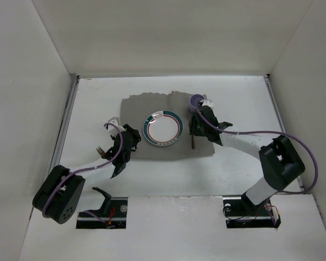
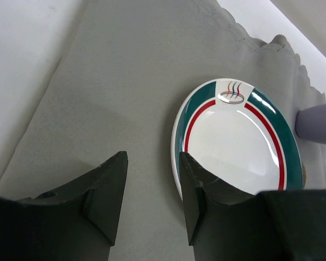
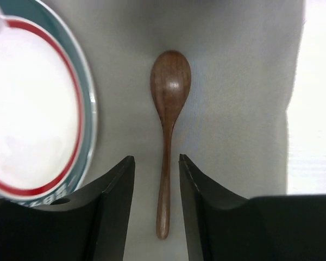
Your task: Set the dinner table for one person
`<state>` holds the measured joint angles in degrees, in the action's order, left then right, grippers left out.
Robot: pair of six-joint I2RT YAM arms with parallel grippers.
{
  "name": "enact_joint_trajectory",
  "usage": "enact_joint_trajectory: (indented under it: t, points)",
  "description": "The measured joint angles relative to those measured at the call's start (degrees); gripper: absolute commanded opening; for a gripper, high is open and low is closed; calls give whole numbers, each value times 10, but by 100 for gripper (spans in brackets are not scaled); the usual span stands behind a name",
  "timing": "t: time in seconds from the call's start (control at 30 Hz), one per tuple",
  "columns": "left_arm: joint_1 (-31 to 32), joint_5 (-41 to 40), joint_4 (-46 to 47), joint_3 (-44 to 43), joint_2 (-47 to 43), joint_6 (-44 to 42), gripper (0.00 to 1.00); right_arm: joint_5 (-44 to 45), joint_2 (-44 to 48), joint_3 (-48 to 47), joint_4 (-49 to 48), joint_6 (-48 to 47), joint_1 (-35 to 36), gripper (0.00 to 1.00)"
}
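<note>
Soft, even white light fills the overhead view, leaving faint shadows on the dinner table. In the right wrist view the plate at 9 o'clock washes out almost white and the spoon carries a small highlight; both wrist views blur their dark fingers at 6 o'clock.

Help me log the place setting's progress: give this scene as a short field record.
surface: matte white dinner table
mat: grey rectangular cloth placemat, on the table
plate: round white plate with teal and red rim, centred on mat
spoon: brown wooden spoon, on mat right of plate
cup: lilac cup, at mat's far right corner
left gripper: jaws open, empty, over mat
right gripper: jaws open, straddling spoon handle, not gripping
</note>
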<state>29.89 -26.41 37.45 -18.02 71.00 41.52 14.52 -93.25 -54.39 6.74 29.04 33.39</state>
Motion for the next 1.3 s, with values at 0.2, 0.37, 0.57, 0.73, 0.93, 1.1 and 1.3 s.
enact_joint_trajectory:
  t: [0.2,0.37,0.57,0.73,0.93,1.1,1.3]
  points:
    - [-11,-11,-105,-24,-57,6,39,7,142,26,-10,-9,2,24]
    - [-55,-11,-267,-57,-142,15,8,4,234,82,-68,-5,20,9]
    - [-92,-24,-479,-105,-201,20,19,-5,260,162,-129,15,55,18]
    - [-120,-24,-582,-107,-198,43,25,-15,246,179,-158,37,56,19]
    - [-135,-5,-614,-107,-120,55,25,-25,201,179,-189,47,56,19]
    - [-135,1,-615,-107,-86,56,24,-31,188,178,-193,51,56,19]
    - [-150,3,-617,-107,-75,57,24,-34,184,178,-197,52,56,20]
